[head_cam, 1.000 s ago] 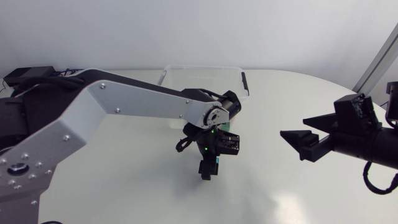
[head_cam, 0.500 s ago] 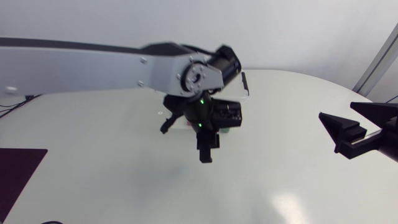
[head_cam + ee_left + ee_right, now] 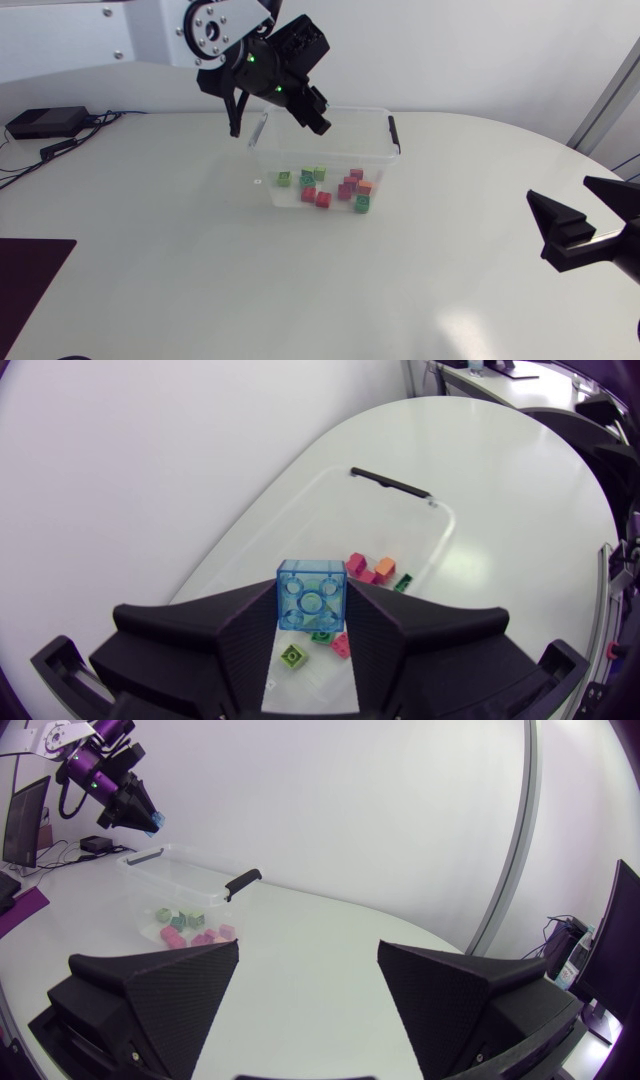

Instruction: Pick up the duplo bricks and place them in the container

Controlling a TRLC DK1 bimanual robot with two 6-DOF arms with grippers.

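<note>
nearly done, i judge: several small coloured duplo bricks (image 3: 325, 187) lie inside the clear plastic container with black handles (image 3: 372, 113). the left gripper (image 3: 318, 118) pinches a translucent blue brick (image 3: 312, 594) above it, not yet released. the right gripper (image 3: 308, 952) stands spread, empty.

Open-topped clear plastic container (image 3: 352, 110) by the white table's (image 3: 180, 270) far edge; left gripper (image 3: 319, 117) clamping a translucent blue brick (image 3: 312, 595) overhangs its rim.

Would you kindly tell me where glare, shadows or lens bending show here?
Head view: a bright glare patch sits on the table, and the container casts no hard shadow. Left wrist view: the fisheye bows the table's edge; the blue brick in the left gripper looks translucent. Right wrist view: the table's edge curves likewise.
</note>
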